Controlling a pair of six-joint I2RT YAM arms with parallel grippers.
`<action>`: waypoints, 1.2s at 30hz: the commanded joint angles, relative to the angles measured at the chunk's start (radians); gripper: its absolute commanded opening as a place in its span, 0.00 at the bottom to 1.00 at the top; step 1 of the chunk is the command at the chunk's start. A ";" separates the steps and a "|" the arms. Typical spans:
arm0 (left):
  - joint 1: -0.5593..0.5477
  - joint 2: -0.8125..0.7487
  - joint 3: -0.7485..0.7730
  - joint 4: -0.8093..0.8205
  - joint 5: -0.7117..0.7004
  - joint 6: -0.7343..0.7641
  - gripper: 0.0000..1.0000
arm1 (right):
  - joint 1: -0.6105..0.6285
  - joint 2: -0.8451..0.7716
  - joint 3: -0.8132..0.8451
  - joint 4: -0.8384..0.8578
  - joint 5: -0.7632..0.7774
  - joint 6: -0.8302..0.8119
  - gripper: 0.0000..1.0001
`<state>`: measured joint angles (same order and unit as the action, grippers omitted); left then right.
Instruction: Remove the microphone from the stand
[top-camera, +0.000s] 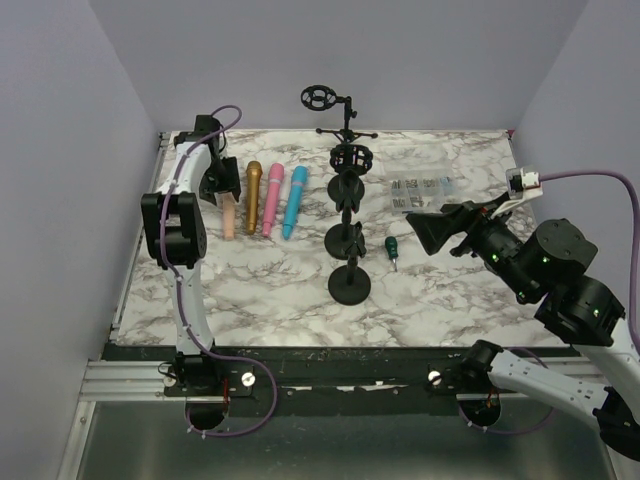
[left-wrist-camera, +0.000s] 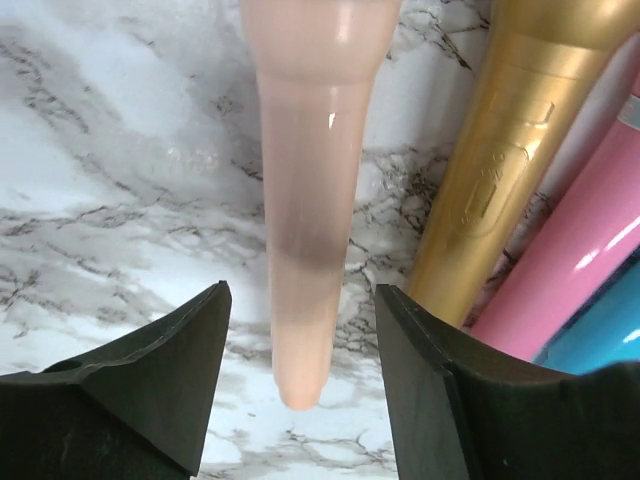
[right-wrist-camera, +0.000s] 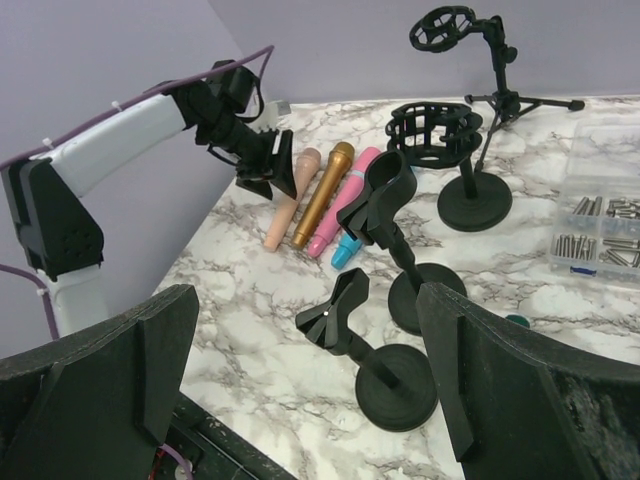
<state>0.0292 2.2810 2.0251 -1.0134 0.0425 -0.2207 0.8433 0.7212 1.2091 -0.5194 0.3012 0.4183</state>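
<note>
Left hand (left-wrist-camera: 303, 292): fingers spread, one on each side of the peach microphone (left-wrist-camera: 310, 150), with a gap on both sides and no contact seen. The mic lies flat on the marble bench (left-wrist-camera: 100, 150), narrow end between the fingers. Just right of it lie the gold microphone (left-wrist-camera: 500, 150), pink microphone (left-wrist-camera: 570, 270) and blue microphone (left-wrist-camera: 600, 350). Black stands (top-camera: 350, 285) well off right. Right hand (right-wrist-camera: 305, 300) beyond them, spread wide.

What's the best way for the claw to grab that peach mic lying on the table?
Probably by the slim handle of the peach mic, from straight above, with the left claw straddling its width. It lies flat, and the gold mic lies close alongside.
</note>
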 joint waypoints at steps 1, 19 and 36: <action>0.012 -0.144 -0.054 0.025 0.041 -0.003 0.61 | 0.004 0.008 0.009 -0.027 0.001 0.007 1.00; -0.104 -1.107 -0.807 0.421 0.377 -0.234 0.65 | 0.004 0.017 -0.034 -0.268 0.218 0.126 1.00; -0.158 -2.054 -1.161 0.674 0.497 -0.306 0.72 | 0.004 -0.097 -0.048 -0.381 0.314 0.204 1.00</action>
<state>-0.1268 0.3340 0.8982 -0.4026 0.5140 -0.4919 0.8433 0.6468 1.1725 -0.8722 0.5835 0.5976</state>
